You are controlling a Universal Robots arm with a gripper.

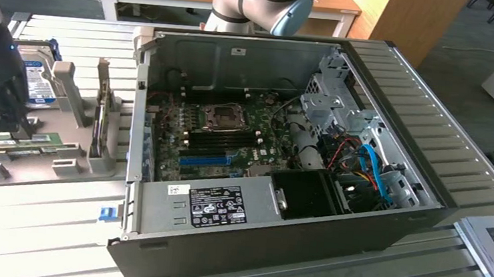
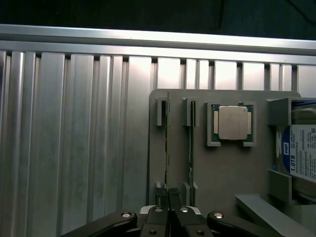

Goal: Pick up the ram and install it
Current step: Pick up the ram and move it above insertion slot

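Your claw (image 2: 168,196) is closed, and I judge it pinched on the ram (image 2: 167,143), the long, thin green circuit-board stick held on edge above the grey plastic holder tray (image 2: 222,173). From the wrist, the stick's long axis runs straight out from between the pads, so the jaws close across its thin faces. How far along its length the grip sits, you cannot tell.

A 2nd green stick (image 2: 191,148) stands parallel just beside it, and the silver-topped square processor (image 2: 233,122) lies beyond that.

In the exterior view the claw is at 9 o'clock, low over the tray on the ribbed metal surface (image 1: 42,228). The open black computer case (image 1: 264,254) lies toward 3 o'clock, its green motherboard (image 1: 220,133) well apart from the ram. The stick looks already lifted out of its slot.
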